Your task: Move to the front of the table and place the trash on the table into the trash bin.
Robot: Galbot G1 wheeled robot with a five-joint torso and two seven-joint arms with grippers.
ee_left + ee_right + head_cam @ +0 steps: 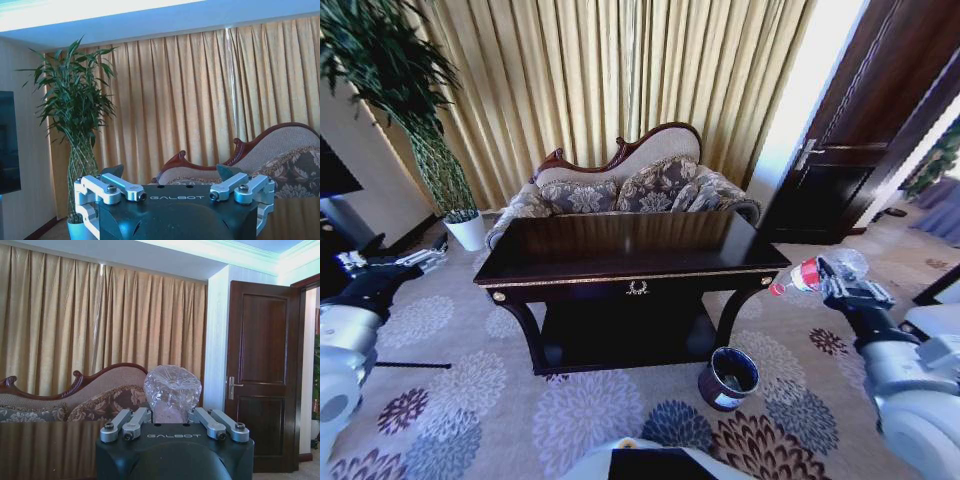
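Trash is in transit: the right gripper (817,275) has its jaws clamped on the clear bottle (798,276), held off the right end of the table (630,250), above and apart from the trash bin (727,378) on the carpet (probably staged for a drop). Opposite, the left gripper (425,256) waits with jaws spread, empty.

The table (630,262) stands before the sofa (620,185). The trash bin (728,378) sits on the floor before the table's right end; the potted plant (465,228) stands behind its left end.
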